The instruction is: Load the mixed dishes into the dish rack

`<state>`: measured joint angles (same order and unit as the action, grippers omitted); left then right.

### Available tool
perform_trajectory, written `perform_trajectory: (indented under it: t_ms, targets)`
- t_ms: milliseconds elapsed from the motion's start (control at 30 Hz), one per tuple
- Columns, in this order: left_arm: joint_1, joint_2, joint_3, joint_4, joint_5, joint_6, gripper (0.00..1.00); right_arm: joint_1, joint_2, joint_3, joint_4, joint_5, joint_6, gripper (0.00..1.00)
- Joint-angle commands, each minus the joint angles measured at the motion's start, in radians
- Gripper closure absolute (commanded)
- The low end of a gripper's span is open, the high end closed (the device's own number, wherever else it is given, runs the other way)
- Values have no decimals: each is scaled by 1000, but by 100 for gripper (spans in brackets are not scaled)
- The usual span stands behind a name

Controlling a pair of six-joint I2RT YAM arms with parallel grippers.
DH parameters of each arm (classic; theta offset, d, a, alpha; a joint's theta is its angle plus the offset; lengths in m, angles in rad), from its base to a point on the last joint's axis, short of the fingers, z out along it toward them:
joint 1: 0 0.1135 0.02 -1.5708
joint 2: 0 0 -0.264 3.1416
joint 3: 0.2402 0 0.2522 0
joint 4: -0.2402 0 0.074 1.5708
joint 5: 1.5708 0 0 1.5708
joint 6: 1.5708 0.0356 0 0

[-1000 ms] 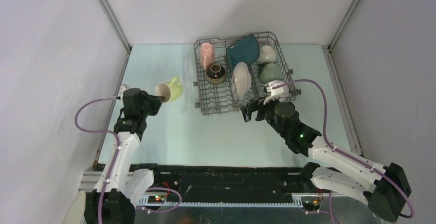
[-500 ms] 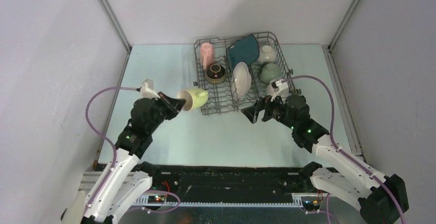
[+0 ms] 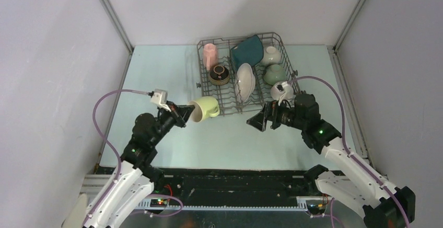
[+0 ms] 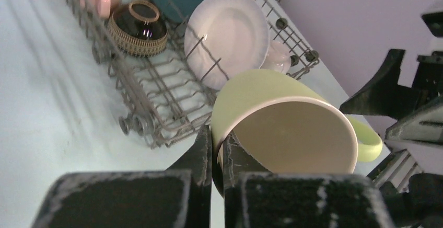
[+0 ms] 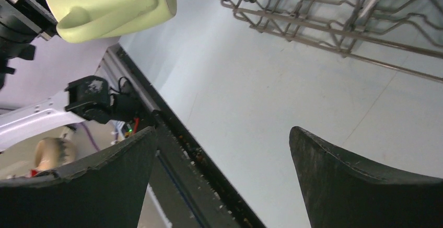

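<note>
Pale blue desk point(image 3: 224, 139), grey walls. Dish rack point(image 3: 230, 112): far centre. Yellow-green mug point(image 3: 205, 106): airborne at rack's near-left corner, rim pinched by left gripper point(image 3: 185, 114). Right gripper point(image 3: 259, 122): spread, empty. Risk: thin rim pinch may slip; handle may snag tines.
</note>
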<state>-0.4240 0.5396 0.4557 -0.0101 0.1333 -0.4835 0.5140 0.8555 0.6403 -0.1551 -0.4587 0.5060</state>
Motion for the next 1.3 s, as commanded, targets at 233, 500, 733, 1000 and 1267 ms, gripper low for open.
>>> perform_trajectory:
  t_ms: [233,500,733,1000,1267]
  targets:
    - [-22,18,-30,517,233,189,100,-14,25,135,-55,-216,85,0]
    - [-77,113,-89,852,199,339,100,-16,37,136,4,-338,193,0]
    - [-90,222,-133,1147,329,455,100,31,96,136,128,-410,347,9]
    - [-96,317,-206,1488,369,404,100,134,183,136,396,-361,526,14]
    - [-107,352,-177,1497,438,434,100,193,313,183,477,-360,646,32]
